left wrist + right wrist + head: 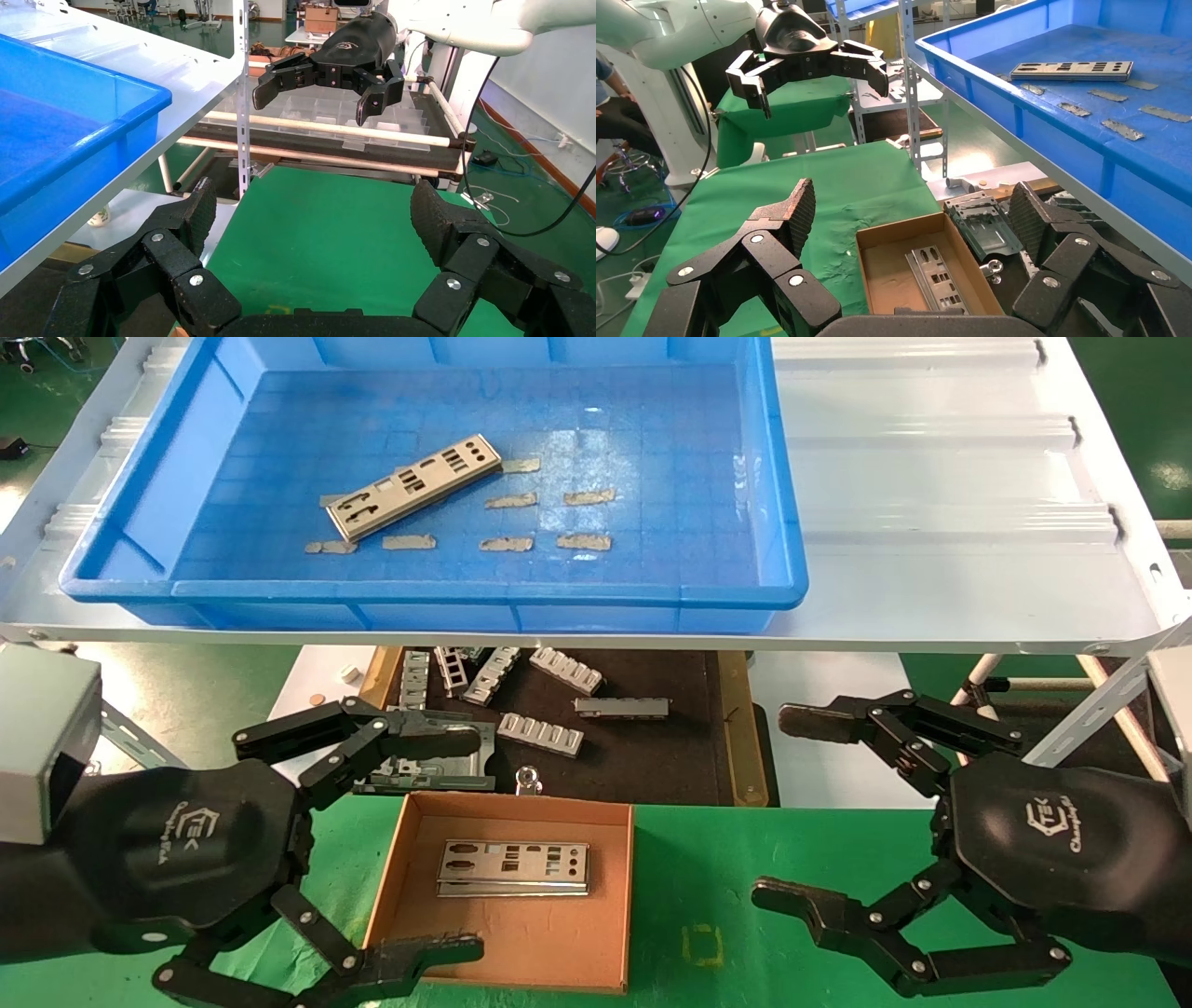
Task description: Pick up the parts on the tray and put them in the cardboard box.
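Now one part (pixel 513 868) inside cardboard box (pixel 410 859), another (pixel 414 492) on tray (pixel 773 523).

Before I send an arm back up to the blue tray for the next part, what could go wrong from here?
1. The part left in the tray lies flat amid tape strips; open fingers may slip or snag tape.
2. The tray sits on a shelf above both open grippers, left and right; rising straight up could hit its edge.
3. The cardboard box already holds a plate; a careless drop may land on it or on the rim.
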`<state>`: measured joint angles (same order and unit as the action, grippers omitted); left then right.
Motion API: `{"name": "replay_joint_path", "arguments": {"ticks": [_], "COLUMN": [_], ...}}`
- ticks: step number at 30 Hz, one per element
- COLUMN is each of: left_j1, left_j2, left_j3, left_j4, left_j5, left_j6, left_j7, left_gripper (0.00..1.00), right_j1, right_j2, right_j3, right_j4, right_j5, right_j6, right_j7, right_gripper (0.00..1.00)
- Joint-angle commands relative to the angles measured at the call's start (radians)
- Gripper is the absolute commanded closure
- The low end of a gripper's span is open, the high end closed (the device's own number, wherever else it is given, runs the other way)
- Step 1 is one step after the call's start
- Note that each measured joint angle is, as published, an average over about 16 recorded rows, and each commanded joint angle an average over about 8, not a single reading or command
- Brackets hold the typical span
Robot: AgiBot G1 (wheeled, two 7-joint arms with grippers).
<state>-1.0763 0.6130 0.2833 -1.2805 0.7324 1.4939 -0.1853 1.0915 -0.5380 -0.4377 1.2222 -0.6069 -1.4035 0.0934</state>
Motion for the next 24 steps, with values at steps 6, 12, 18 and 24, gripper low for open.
{"name": "replay_joint_path", "arguments": {"ticks": [6,12,18,24], "left_j1": [0.000,0.000,-0.004,-0.063], "left_j2": [0.000,0.000,0.006,0.049], "left_j3": [0.000,-0.001,-0.005,-0.006], "left_j4": [0.000,0.000,0.015,0.068], "left_j5": [0.000,0.000,-0.004,0.045], "left_j6": [0.000,0.000,-0.029,-0.180], "left_j7": [0.000,0.000,-0.012,-0.046], "left_gripper": [0.00,0.00,0.00,0.00], "right_j1": [0.000,0.000,0.000,0.000], "right_j2": [0.000,0.000,0.000,0.000], "right_j3": [0.000,0.000,0.000,0.000], "right_j4": [0.000,0.000,0.000,0.000], "right_j5": [0.000,0.000,0.000,0.000], "right_j6": [0.000,0.000,0.000,0.000], "right_j7": [0.000,0.000,0.000,0.000], "right_gripper": [0.00,0.22,0.94,1.00]}}
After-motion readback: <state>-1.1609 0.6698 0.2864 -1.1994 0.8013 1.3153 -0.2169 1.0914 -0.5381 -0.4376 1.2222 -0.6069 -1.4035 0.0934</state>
